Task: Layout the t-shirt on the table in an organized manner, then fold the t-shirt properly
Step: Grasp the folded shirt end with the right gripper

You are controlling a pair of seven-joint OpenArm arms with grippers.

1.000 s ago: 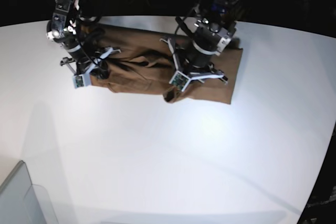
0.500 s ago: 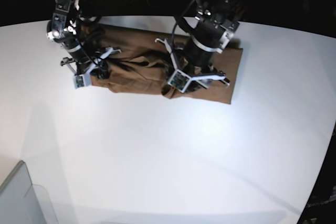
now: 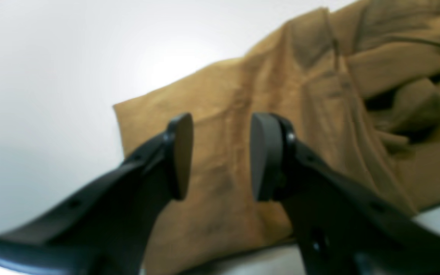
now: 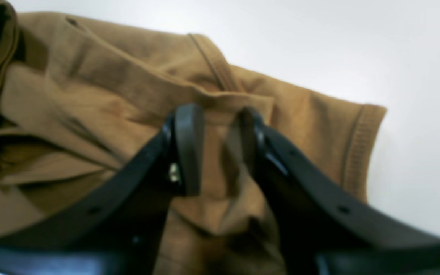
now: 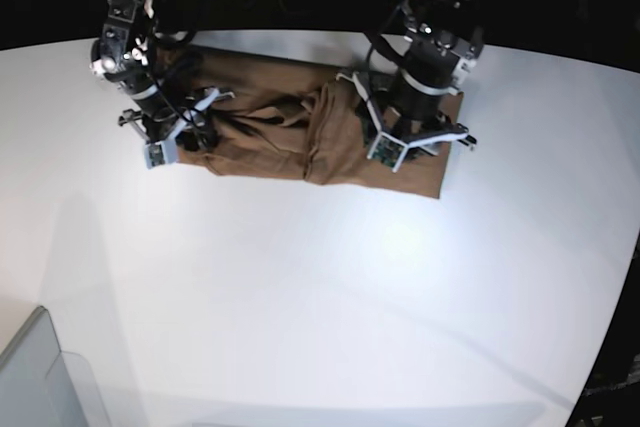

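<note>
1. T-shirt (image 5: pixel 300 132): the brown cloth lies bunched along the far part of the white counter (image 5: pixel 330 287), stretched sideways between the two arms, with rumpled folds in its middle.
2. Left gripper (image 3: pixel 220 156): it hangs over the flatter end of the cloth near a straight corner; its two dark pads (image 3: pixel 266 154) stand clearly apart with fabric visible below the gap, nothing pinched between them.
3. Right gripper (image 4: pixel 214 149): it sits low at the sleeve end, beside the ribbed hem; its pads (image 4: pixel 189 147) are apart with a fold of the brown fabric below the gap, nothing caught between them.
4. In the base view both arms come down from the far edge onto the cloth, well apart from each other.
</note>
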